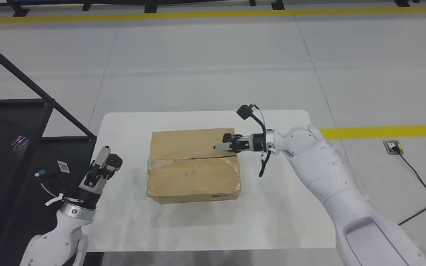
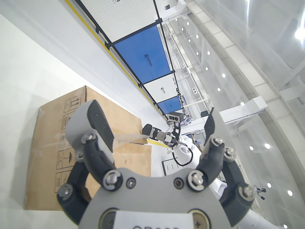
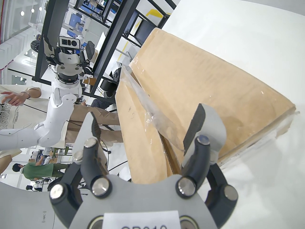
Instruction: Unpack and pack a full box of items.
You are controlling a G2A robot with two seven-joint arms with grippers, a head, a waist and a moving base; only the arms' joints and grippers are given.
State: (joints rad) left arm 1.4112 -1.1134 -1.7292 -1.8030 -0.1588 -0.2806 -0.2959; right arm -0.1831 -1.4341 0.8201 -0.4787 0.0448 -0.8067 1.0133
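Box (image 1: 193, 166) sits mid-frame on the white tabletop (image 1: 279, 213), clear tape (image 3: 147, 106) raised off its top seam. Right arm (image 1: 313, 159) jaws spread open at that seam; left arm (image 1: 66, 219) jaws open too, lower left, apart from it.

1. Cardboard box (image 1: 193, 174): plain brown and rectangular. It sits flat near the middle of the white tabletop (image 1: 286, 213), long side running left to right.
2. Top flaps (image 3: 202, 77): two long flaps folded down, meeting at a centre seam. The seam gapes slightly at the box's right end, where a corrugated edge shows.
3. Clear tape (image 3: 152, 113): a wrinkled strip along the seam, lifted off the cardboard toward the right end. More clear tape clings to the right-end corner.
4. Left end face: a column of black handling symbols (image 2: 69, 129); box on its side.
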